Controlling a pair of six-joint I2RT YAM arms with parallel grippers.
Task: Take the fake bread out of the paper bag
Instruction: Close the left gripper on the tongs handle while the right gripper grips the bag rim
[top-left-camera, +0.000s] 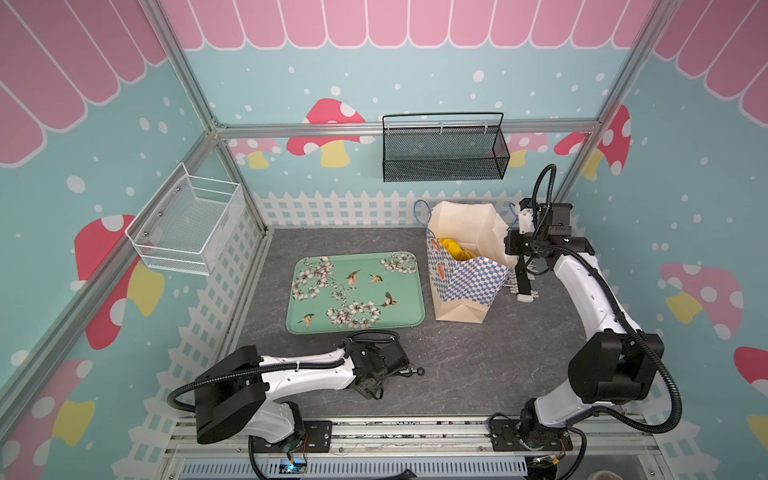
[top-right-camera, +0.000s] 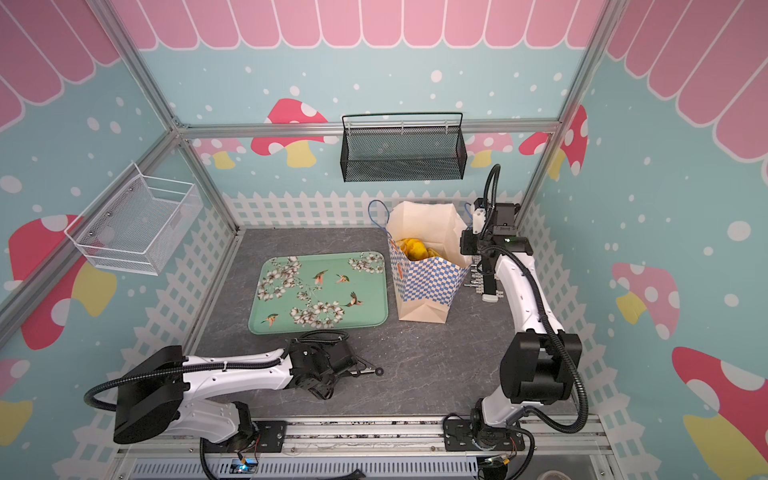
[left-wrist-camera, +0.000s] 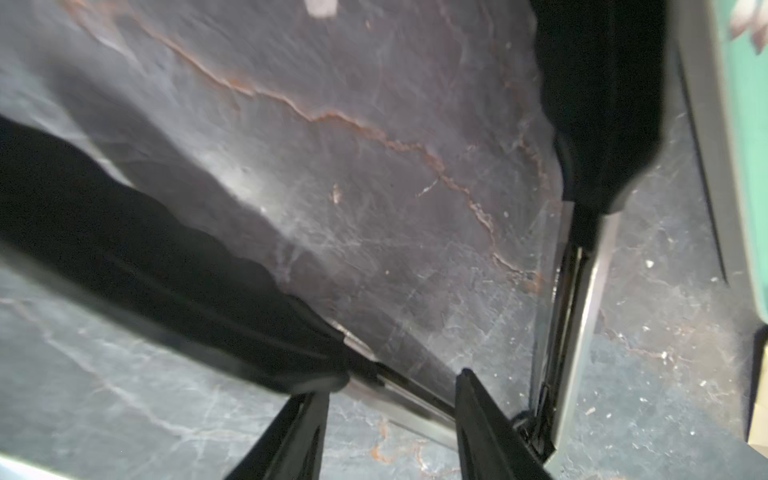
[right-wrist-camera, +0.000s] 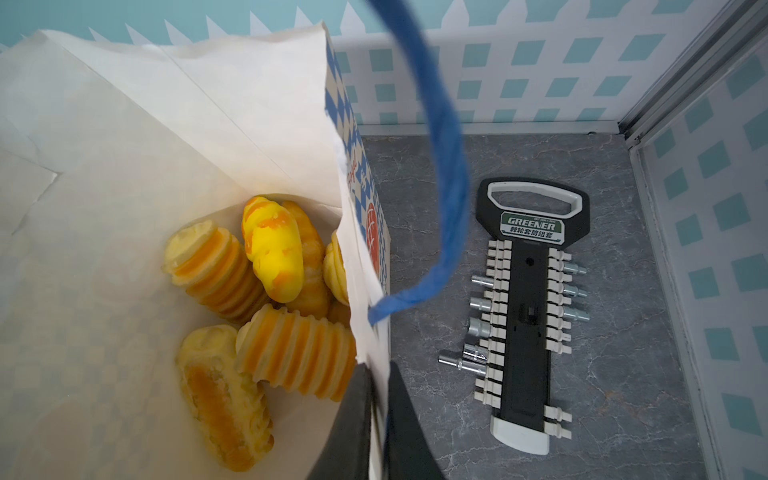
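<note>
The fake bread (top-left-camera: 453, 248) lies heaped in the bottom of the paper bag (top-left-camera: 465, 282) and shows in both top views as a yellow-orange clump through the open mouth.

At the far left, a white wire basket (top-left-camera: 187, 228) hangs on the side wall. Toward the front, the left arm stretches low over the grey table (top-left-camera: 457, 365). The left gripper (top-left-camera: 410, 370) sits close above the table, just in front of the tray. In the left wrist view its fingers (left-wrist-camera: 291, 436) are spread, with a metal arm of black-handled tongs between them, but it grasps nothing.

Behind it, the green tray (top-left-camera: 403, 291), printed with blossoms and birds, lies flat, and its right edge is just beside the bag. Higher up, a black mesh basket (top-left-camera: 444, 153) hangs on the back wall.

The bag stands on its base to the right of the tray, with a blue-and-white checkered band around its upper part. The right wrist view looks down into it (right-wrist-camera: 124, 166). The bread (right-wrist-camera: 270, 299) there is several ridged oblong rolls, a bright yellow piece lying on top of them and a flatter loaf nearest the camera.

The right gripper (right-wrist-camera: 376, 415) is clenched on the bag's right rim, with the paper edge pinched between its two black fingers. A blue cord handle (right-wrist-camera: 444, 166) loops up just beside the grip.

Farther right, a socket set (right-wrist-camera: 528, 316) on a black holder marked GREENER lies flat on the table, near the bag but apart from it.
</note>
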